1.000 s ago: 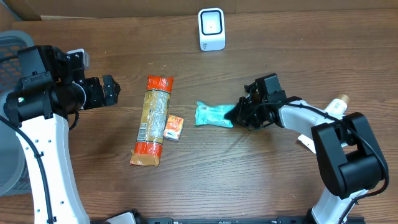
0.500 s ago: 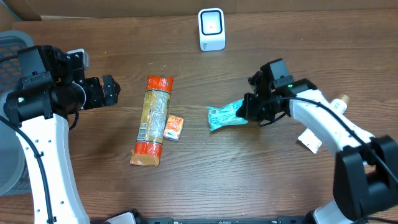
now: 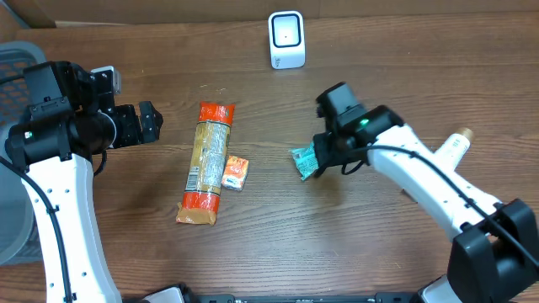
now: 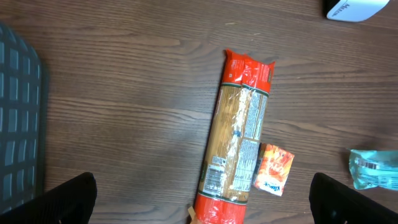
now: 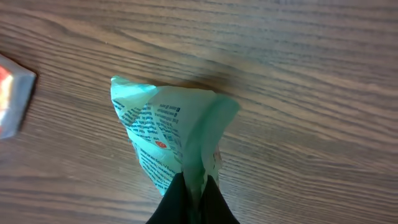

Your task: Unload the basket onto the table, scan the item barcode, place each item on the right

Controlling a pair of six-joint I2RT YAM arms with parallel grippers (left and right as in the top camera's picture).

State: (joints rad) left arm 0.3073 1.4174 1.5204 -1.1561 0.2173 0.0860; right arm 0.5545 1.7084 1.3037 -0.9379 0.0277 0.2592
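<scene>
The right gripper (image 3: 323, 155) pinches tight one end of the teal crinkly plastic packet (image 3: 304, 160), its long axis tilted steeply, free end pointing tableward toward the small orange sachet (image 3: 235, 172), while the left gripper (image 3: 145, 124) gapes wide, empty.

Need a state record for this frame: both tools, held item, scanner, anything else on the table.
left tool: open, empty, left of the spaghetti pack
right tool: shut on teal packet, pinching one edge
teal packet: hangs from right tool, print visible, barcode discernible
scanner: white, upright at the table's far edge, apart from the packet
spaghetti pack: lying flat, centre-left
orange sachet: flat, beside the spaghetti pack
</scene>
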